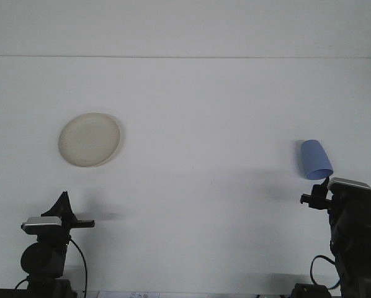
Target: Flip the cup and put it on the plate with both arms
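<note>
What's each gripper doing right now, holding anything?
Left gripper: low at the near edge, holding nothing; shut.
Right gripper: just below the blue cup, not holding it; open or shut cannot be told.

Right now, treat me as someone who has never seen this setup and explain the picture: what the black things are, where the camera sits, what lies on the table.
The picture comes from one camera that looks forward over a white table, the way the robot faces. The two black shapes at the bottom are the robot's arms, each ending in a gripper. The left gripper sits low near the front edge, well short of the cream plate. The right gripper is raised close beside a blue cup, which lies tipped on its side with its opening toward the camera. Nothing is held: the cup rests on the table and the plate has nothing on it. The left gripper is shut; whether the right one's fingers are open cannot be told.
</note>
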Motion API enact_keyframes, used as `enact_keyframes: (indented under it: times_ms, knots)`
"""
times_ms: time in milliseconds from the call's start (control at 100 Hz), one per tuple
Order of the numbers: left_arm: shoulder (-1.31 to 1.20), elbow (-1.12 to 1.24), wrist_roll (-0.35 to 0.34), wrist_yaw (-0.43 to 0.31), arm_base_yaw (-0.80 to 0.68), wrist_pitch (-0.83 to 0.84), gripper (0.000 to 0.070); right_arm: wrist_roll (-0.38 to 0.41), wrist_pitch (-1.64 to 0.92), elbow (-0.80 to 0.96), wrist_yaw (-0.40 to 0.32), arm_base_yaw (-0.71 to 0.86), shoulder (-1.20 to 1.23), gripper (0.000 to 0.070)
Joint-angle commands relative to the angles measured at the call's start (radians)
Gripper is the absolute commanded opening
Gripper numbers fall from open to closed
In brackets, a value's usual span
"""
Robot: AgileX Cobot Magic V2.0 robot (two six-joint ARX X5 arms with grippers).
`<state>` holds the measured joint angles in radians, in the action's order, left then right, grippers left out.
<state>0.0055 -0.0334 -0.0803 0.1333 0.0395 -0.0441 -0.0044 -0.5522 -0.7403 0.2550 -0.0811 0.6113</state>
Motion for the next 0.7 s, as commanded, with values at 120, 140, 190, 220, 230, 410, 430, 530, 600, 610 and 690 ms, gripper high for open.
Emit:
enact_keyframes:
  times_ms: [120,140,190,220,230,410,430,530,600,610,690]
  knots:
    - [-0.002,0.019,-0.005,0.004,-0.001,-0.01,0.0013,-0.053,-0.001,-0.004,-0.036,-0.094,0.193,0.0455]
    - [-0.002,0.019,-0.005,0.004,-0.001,-0.01,0.0013,-0.058,0.005,-0.004,-0.043,-0.108,0.212,0.0455]
    - [-0.002,0.019,-0.005,0.004,-0.001,-0.01,0.0013,-0.075,0.021,-0.003,-0.072,-0.143,0.259,0.0455]
    - [-0.002,0.019,-0.005,0.004,-0.001,-0.01,0.0013,-0.084,0.034,-0.002,-0.092,-0.166,0.286,0.0454]
    - [-0.002,0.019,-0.005,0.004,-0.001,-0.01,0.0013,-0.086,0.037,-0.001,-0.1,-0.172,0.294,0.0454]
    - [-0.002,0.019,-0.005,0.004,-0.001,-0.01,0.0013,-0.119,0.164,0.043,-0.202,-0.272,0.413,0.0451]
    - [-0.002,0.019,-0.005,0.004,-0.001,-0.01,0.0013,-0.125,0.178,0.05,-0.209,-0.28,0.423,0.045]
    - [-0.002,0.019,-0.005,0.004,-0.001,-0.01,0.0013,-0.143,0.267,0.09,-0.241,-0.307,0.469,0.0448]
    - [-0.002,0.019,-0.005,0.004,-0.001,-0.01,0.0013,-0.155,0.353,0.119,-0.258,-0.317,0.492,0.0446]
    - [-0.002,0.019,-0.005,0.004,-0.001,-0.01,0.0013,-0.156,0.365,0.123,-0.261,-0.318,0.495,0.0445]
    - [-0.002,0.019,-0.005,0.004,-0.001,-0.01,0.0013,-0.163,0.459,0.151,-0.287,-0.32,0.522,0.042]
